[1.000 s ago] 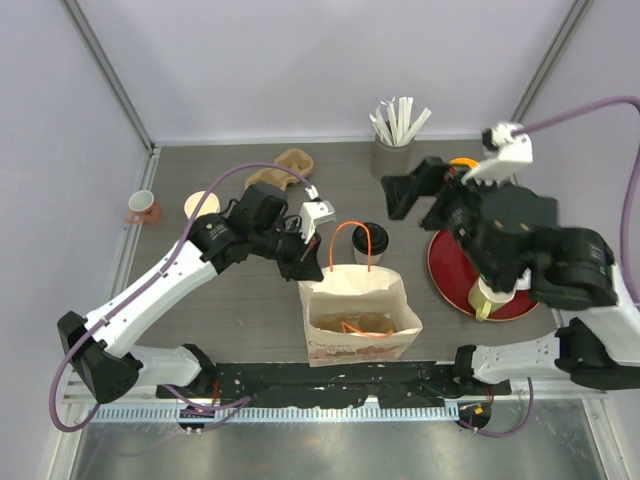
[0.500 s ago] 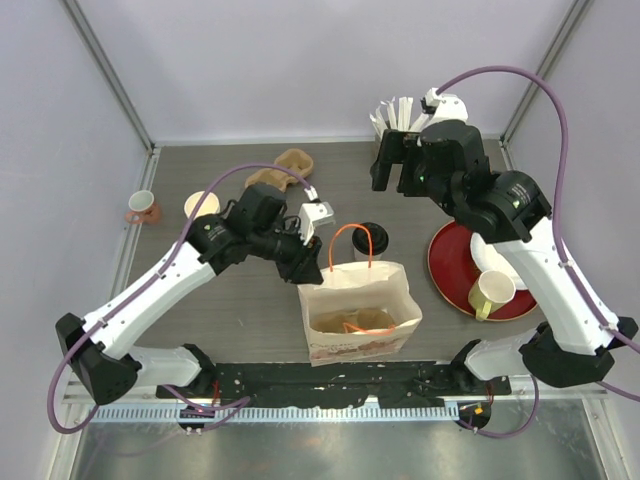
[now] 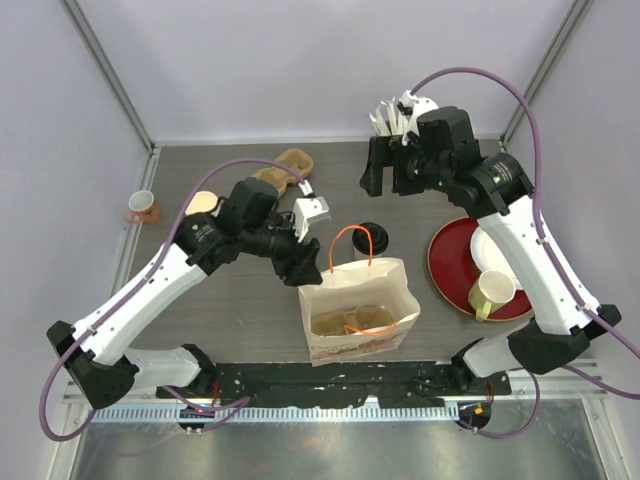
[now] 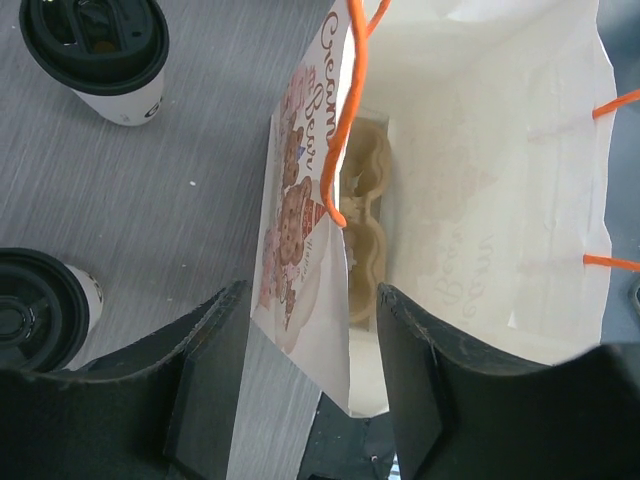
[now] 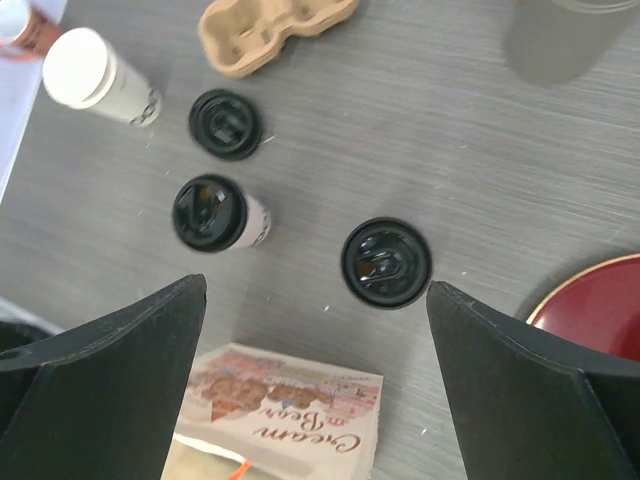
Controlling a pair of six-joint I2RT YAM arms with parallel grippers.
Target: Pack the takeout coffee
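Grey tabletop [image 3: 240,320]: takeout coffee [image 3: 370,233] upright at 12 o'clock of bag [image 3: 360,305]. My right gripper [image 5: 315,283] wide, empty; left gripper [image 4: 310,295] parted astride bag wall. Light, crushable paper; I'd grip mid-wall, below lid [image 5: 386,262].

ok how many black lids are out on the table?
3. One lid nearest the red plate, one on a cup just beyond the paper bag, one by the pulp carrier. More could be hidden.

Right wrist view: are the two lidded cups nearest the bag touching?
Apart: right wrist view shows bare table between the off-centre cup and the central cup.
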